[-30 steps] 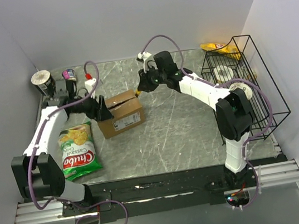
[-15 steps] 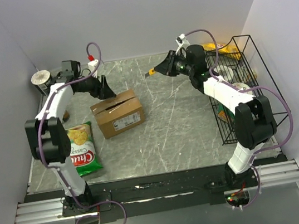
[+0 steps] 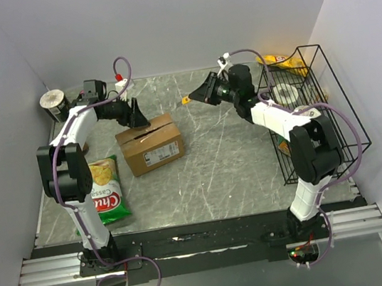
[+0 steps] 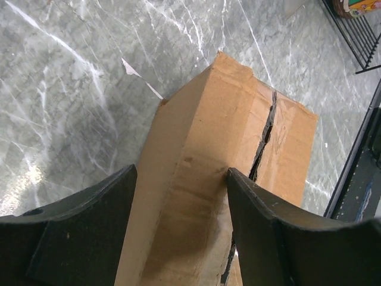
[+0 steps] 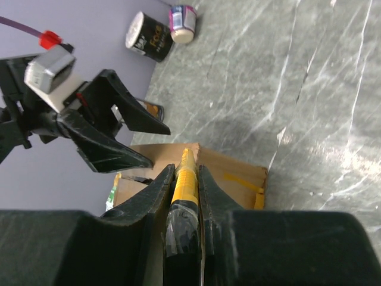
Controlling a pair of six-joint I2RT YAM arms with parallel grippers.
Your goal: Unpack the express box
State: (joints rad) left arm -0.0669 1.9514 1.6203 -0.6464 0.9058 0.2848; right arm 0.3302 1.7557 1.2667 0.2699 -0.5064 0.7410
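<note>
The express box [image 3: 152, 143] lies left of centre, a white label on its near side. From the left wrist its top [image 4: 238, 149] shows a dark slit along the flap seam. My left gripper [image 3: 135, 115] hangs over the box's far left edge and stands open. Its fingers [image 4: 89, 226] straddle that edge, the right one close to the cardboard; whether it touches I cannot tell. My right gripper [image 3: 201, 92] hovers behind and to the right of the box, shut on a yellow utility knife [image 5: 186, 173]. The knife's tip [image 3: 186, 100] points toward the box [image 5: 238, 173].
A green chips bag [image 3: 103, 192] lies near the table's left front. A black wire rack [image 3: 315, 106] stands at the right, with a yellow packet [image 3: 278, 61] behind it. A dark cup [image 5: 149, 37] and a small purple-lidded tub [image 5: 183, 16] sit in the far left corner.
My left gripper has shifted from the box's left end to its far left edge. The right gripper has drawn back from the box toward the right, still holding the knife.
</note>
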